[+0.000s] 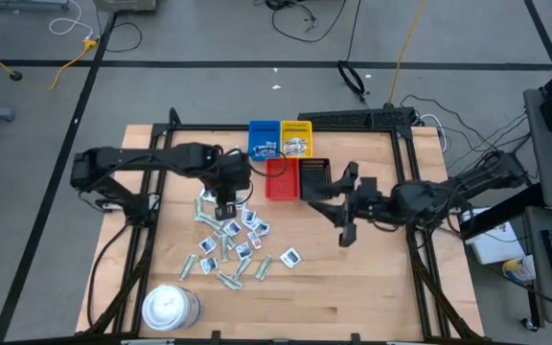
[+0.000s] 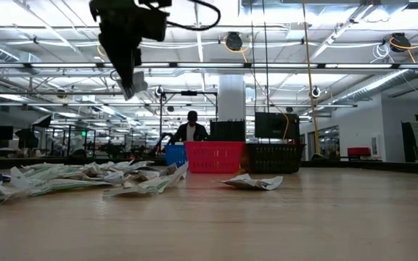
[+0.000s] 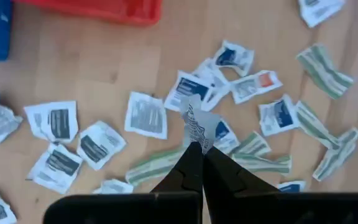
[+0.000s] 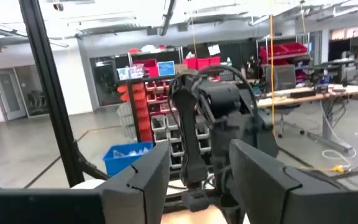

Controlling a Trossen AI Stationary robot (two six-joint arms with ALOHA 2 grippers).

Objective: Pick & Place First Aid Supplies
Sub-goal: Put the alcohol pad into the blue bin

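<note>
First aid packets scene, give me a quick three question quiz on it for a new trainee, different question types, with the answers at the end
1. True or false: the left gripper is shut on a packet and holds it above the pile of packets on the table.
2. Multiple choice: which tray sits directly beside the red tray, on the side toward the right arm? A) blue tray B) yellow tray C) black tray
3. Fill in: the right gripper has its fingers ____ and nothing between them.

Key
1. True
2. C
3. open
</note>
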